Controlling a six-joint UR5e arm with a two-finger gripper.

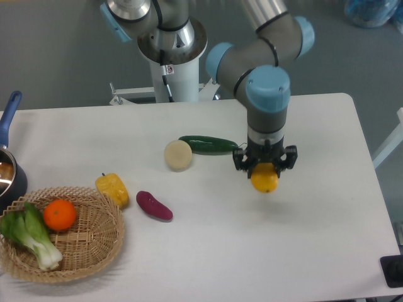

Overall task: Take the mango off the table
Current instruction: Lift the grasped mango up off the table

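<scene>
The mango (265, 179) is a glossy yellow-orange fruit held in my gripper (264, 167), which is shut on its upper part from above. Its lower half hangs below the fingers, and it appears lifted a little above the white table (252, 251), at the right of centre. The top of the mango is hidden between the black fingers.
A green cucumber (208, 145) and a pale round object (178, 155) lie just left of the gripper. A purple sweet potato (154, 206) and yellow bell pepper (112, 189) lie further left. A wicker basket (94, 251) holds an orange (60, 214) and bok choy (31, 236). A blue-handled pot (7, 173) sits at the left edge.
</scene>
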